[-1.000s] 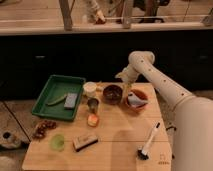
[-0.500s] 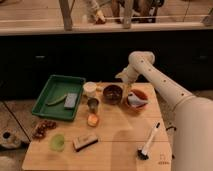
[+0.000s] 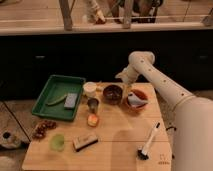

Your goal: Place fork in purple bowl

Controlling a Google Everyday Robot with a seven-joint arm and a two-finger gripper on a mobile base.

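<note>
The dark purple bowl [image 3: 112, 94] stands on the wooden table [image 3: 115, 142] at the back middle. A red-orange bowl [image 3: 141, 103] stands just right of it. My gripper [image 3: 125, 90] hangs low at the end of the white arm [image 3: 150, 70], between the two bowls and over the red-orange bowl's left rim. A small pale whitish shape [image 3: 133, 100] lies inside the red-orange bowl under the gripper; it looks like a toy animal, but I cannot tell whether the gripper touches it.
A green tray [image 3: 45, 106] with a grey block and a green piece is at the left. A white cup [image 3: 90, 89], a metal cup [image 3: 93, 104], an orange fruit [image 3: 92, 120], a sponge [image 3: 85, 142], a green cup [image 3: 57, 142] and a long brush [image 3: 149, 140] are also on the table.
</note>
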